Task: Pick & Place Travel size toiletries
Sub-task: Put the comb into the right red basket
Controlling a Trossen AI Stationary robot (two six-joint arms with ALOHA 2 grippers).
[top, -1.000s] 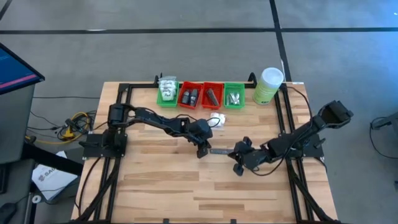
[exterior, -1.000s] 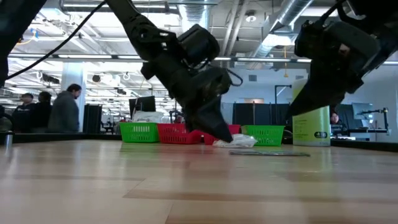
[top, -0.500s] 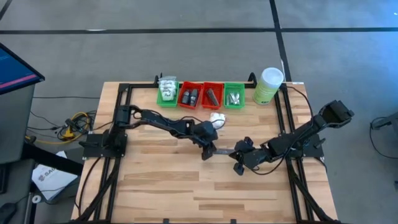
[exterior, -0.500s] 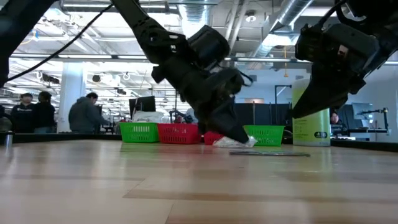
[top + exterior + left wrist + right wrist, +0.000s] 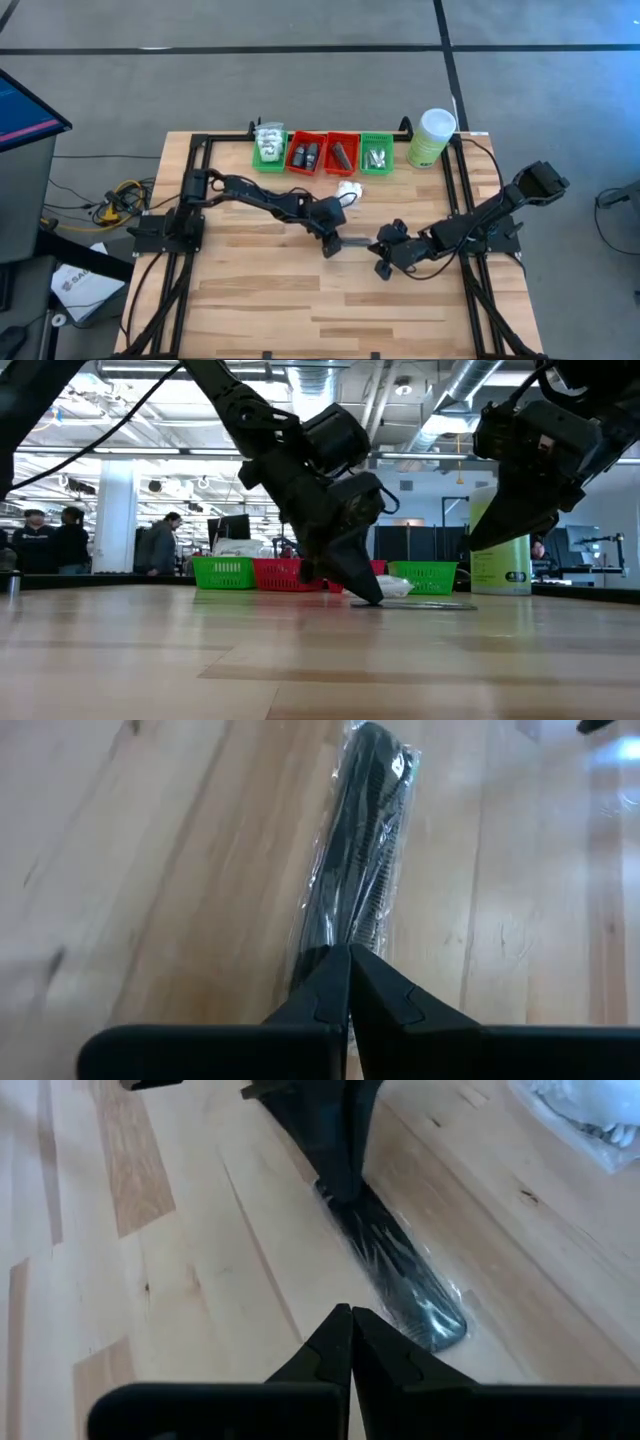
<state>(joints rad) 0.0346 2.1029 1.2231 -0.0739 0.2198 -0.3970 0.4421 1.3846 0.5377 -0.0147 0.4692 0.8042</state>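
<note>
Risk sits mainly at the left gripper (image 5: 333,247), whose fingers (image 5: 330,995) are pressed together with their tips on one end of the wrapped dark bar (image 5: 355,870) lying flat near the middle of the table (image 5: 260,300). With nothing pinched, any sideways drag would probably just skid the bar across the wood or crumple its clear wrapper rather than lift it. The right gripper (image 5: 381,268) hovers just right of the bar's other end, fingers (image 5: 335,1342) also pressed together; if both arms close in at once, the tips could collide over the bar. A white soft packet (image 5: 348,191) lies loose just beyond, near the red and green trays (image 5: 329,153) at the far edge, and a careless sweep could knock it. Pressing down harder might tip the bar's free end up, or jam the tips against the tabletop.
</note>
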